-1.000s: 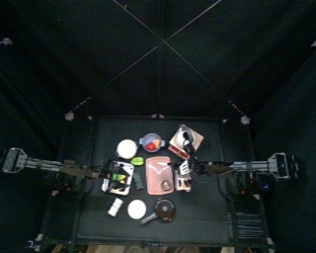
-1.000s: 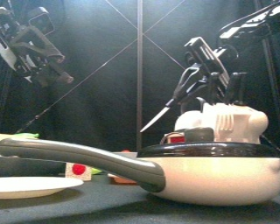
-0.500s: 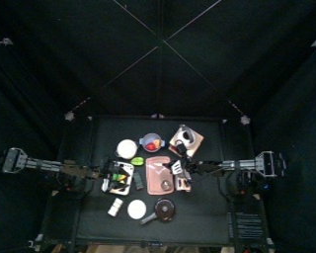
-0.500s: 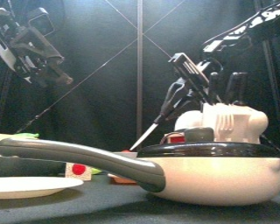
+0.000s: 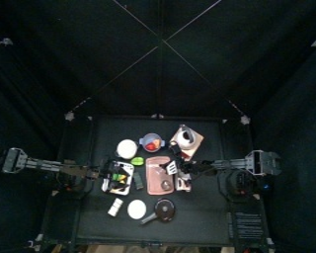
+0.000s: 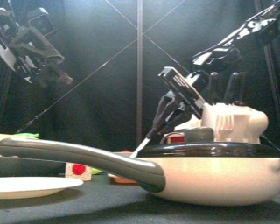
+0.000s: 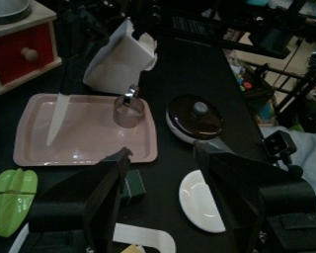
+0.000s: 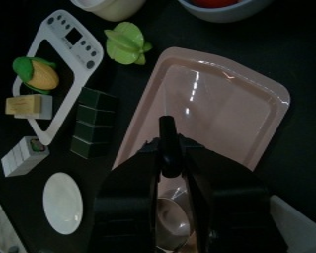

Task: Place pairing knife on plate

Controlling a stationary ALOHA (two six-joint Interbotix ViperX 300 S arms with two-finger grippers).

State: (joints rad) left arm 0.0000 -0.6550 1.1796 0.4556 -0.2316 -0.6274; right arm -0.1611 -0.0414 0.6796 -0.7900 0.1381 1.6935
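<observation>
Gripping a slim black-handled paring knife [image 8: 165, 148] above the pink plate [image 8: 213, 104]: right jaws; left jaws parted.

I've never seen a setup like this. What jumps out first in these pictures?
In the front view, a big cream saucepan with a long grey handle fills the foreground. Behind it the right gripper hangs low, holding a knife blade down. From its wrist camera, that knife points over the pink plate in the table's middle, while the left gripper rests high on the left.
</observation>
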